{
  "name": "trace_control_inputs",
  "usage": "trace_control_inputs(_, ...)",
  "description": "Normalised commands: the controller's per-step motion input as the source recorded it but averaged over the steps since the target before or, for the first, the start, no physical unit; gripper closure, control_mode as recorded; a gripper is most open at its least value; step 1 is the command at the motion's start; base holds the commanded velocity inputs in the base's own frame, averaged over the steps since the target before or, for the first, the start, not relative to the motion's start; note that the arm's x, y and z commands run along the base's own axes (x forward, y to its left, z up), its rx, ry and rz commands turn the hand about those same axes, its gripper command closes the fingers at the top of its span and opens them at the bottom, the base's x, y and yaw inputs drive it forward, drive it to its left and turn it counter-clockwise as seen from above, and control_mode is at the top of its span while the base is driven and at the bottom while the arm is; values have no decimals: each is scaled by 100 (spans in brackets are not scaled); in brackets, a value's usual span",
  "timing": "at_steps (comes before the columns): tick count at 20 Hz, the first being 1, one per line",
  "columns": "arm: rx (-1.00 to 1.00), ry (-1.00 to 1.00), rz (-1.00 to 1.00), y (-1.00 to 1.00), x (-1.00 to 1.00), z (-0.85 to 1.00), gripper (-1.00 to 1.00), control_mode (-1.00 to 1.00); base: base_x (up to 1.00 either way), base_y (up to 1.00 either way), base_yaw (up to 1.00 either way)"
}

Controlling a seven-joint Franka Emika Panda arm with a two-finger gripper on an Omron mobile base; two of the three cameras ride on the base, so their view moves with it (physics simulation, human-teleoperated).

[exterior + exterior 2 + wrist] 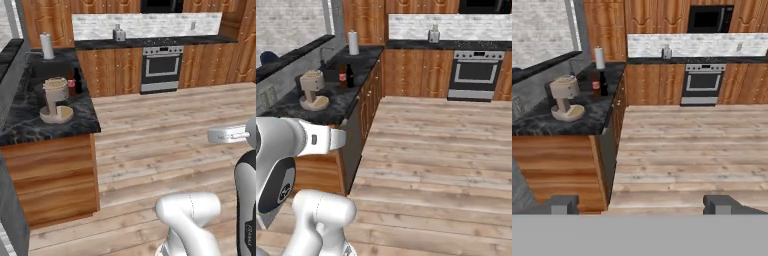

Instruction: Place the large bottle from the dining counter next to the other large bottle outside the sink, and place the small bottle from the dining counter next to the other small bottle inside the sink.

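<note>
On the black marble worktop a tall black bottle (pixel 350 76) stands upright right beside the amber-brown bottle (pixel 342 76). Both stand just in front of the dark sink (pixel 331 66). The same pair appears in the hand view, black bottle (pixel 603 82) and amber bottle (pixel 596 86), far off at upper left. From the left base the black bottle (pixel 77 80) shows behind the mixer. My gripper (pixel 642 205) is open and empty, well back over the wooden floor. The raised dining counter (pixel 291 57) runs behind the sink. The small bottles are out of view.
A beige stand mixer (pixel 312 90) sits on the near end of the worktop. A paper towel roll (pixel 353 42) stands at its far end. An oven (pixel 474 75) and a toaster (pixel 433 35) line the back wall. Open wooden floor (pixel 426 150) lies ahead.
</note>
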Motion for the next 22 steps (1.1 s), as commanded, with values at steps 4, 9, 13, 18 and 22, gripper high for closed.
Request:
trace_control_inputs(4, 0, 0, 0, 0, 0, 0, -100, 100, -25, 100, 0)
trace_control_inputs(9, 0, 0, 0, 0, 0, 0, -100, 100, -25, 100, 0)
trace_control_inputs(13, 0, 0, 0, 0, 0, 0, -100, 100, -31, 100, 0)
trace_control_inputs(18, 0, 0, 0, 0, 0, 0, -100, 100, -35, 100, 0)
trace_control_inputs(22, 0, 0, 0, 0, 0, 0, -100, 100, -42, 100, 0)
